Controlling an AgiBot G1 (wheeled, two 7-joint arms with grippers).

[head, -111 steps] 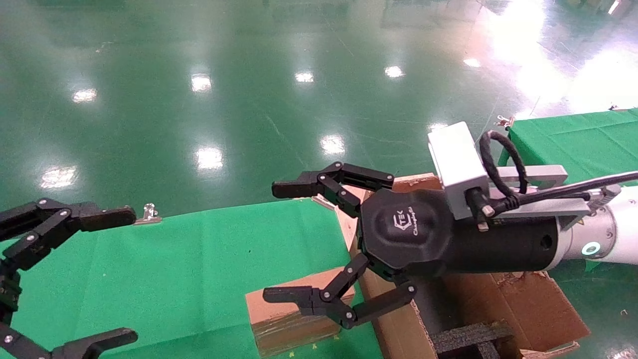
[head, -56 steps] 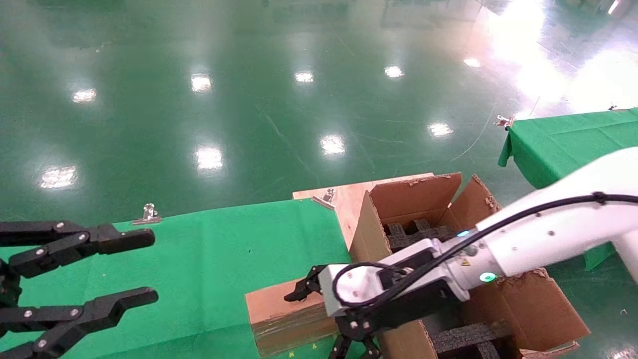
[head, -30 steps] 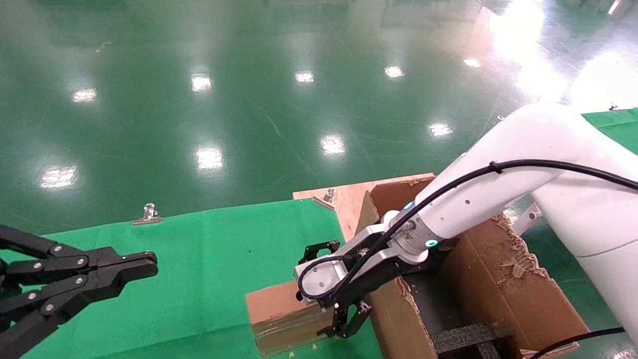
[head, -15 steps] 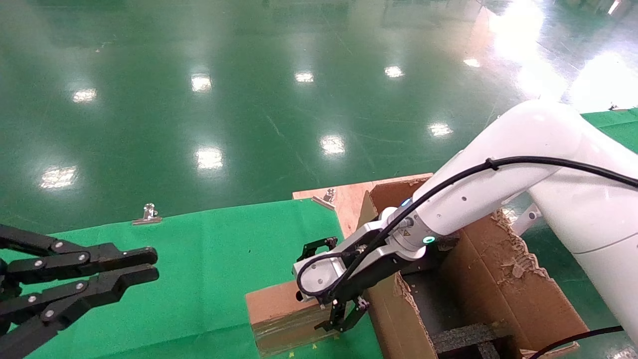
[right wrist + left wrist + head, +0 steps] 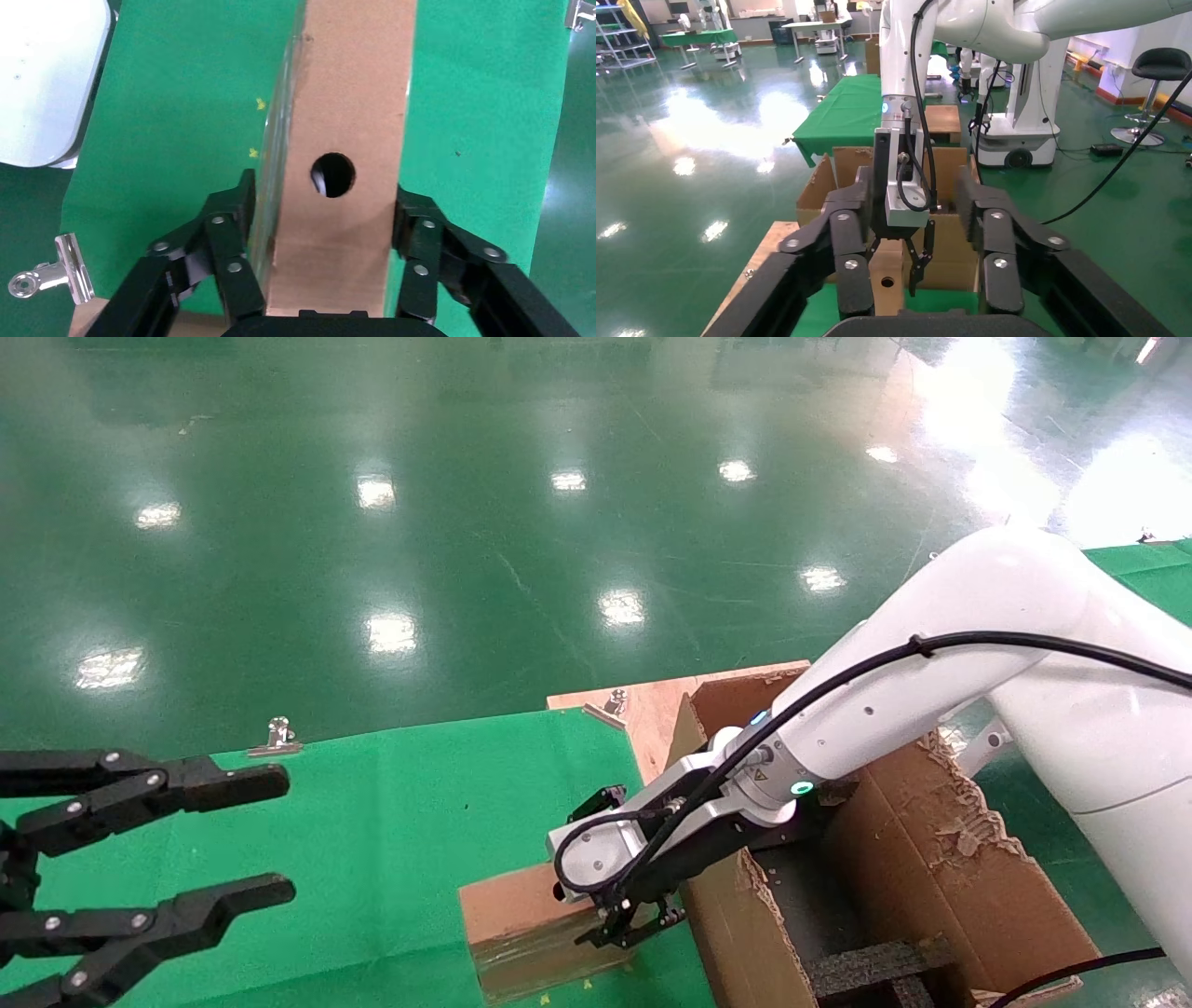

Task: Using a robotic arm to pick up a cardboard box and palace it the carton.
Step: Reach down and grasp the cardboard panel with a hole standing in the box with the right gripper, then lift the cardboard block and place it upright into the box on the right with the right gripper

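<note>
Jaws of the right gripper (image 5: 626, 926), lower than half a second ago, now straddle the small taped brown cardboard box (image 5: 521, 933) on the green-clothed bench (image 5: 372, 822). Left gripper (image 5: 168, 859), pressed together earlier, now spreads. Black foam inserts (image 5: 875, 966) sit in the large torn-flapped brown carton (image 5: 941, 887), partly hidden behind the arm.

Taped cardboard box (image 5: 521, 933) on green cloth, beside flapped carton (image 5: 941, 887)

Bright overhead lights, glare on floor (image 5: 391, 631)
</note>
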